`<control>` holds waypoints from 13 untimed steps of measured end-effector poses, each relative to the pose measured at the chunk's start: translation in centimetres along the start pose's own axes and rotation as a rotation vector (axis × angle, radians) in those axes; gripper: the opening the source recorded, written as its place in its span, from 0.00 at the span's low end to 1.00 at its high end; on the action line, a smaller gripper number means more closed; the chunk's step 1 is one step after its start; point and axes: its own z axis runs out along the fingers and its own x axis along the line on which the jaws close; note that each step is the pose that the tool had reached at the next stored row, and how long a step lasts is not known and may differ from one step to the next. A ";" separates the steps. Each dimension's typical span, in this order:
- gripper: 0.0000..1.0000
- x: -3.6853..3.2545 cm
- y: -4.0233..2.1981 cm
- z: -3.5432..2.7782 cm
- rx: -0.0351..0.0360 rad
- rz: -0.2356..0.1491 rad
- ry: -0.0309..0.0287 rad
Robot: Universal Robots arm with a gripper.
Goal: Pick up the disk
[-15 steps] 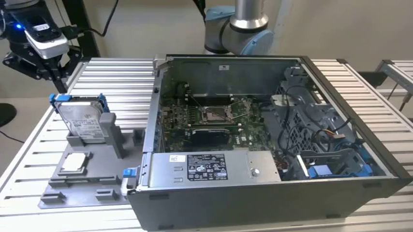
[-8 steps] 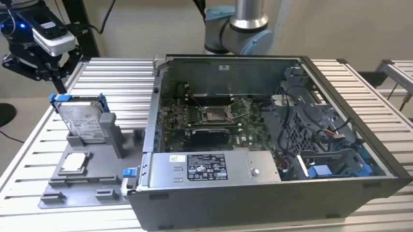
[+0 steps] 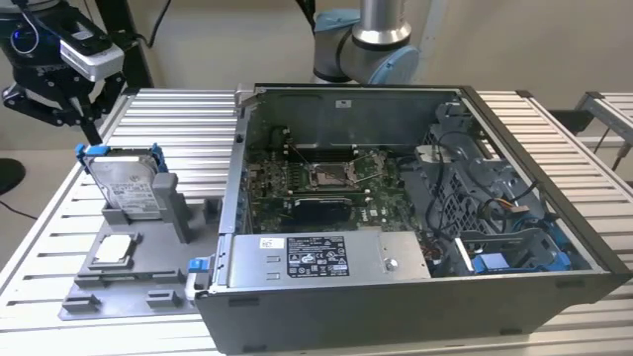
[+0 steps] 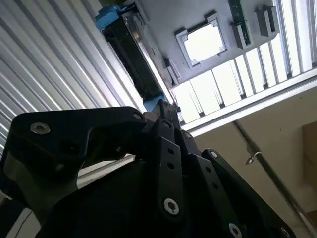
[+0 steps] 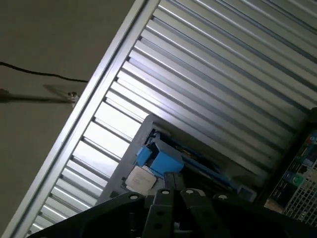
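Note:
The disk [image 3: 129, 182] stands upright on its edge in a slot of a grey holder [image 3: 148, 285], on the exterior view's left. It is silver-grey with a white label and a blue bracket around it. My gripper [image 3: 94, 132] hangs just above and behind the disk's top corner, not touching it, with its black fingers drawn together and nothing between them. In the second wrist view the fingertips [image 4: 165, 108] point toward the disk's dark edge [image 4: 138, 59]. In the first wrist view the gripper [image 5: 171, 177] sits over the blue bracket [image 5: 158, 159].
A small square silver chip [image 3: 114, 248] lies flat on the holder in front of the disk. An open computer case [image 3: 396, 222] fills the table's middle, close beside the holder. The ribbed metal table [image 3: 178, 119] ends near the gripper at the exterior view's left.

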 end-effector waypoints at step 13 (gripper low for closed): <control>0.00 0.02 0.01 0.00 0.0183 -0.233 0.0124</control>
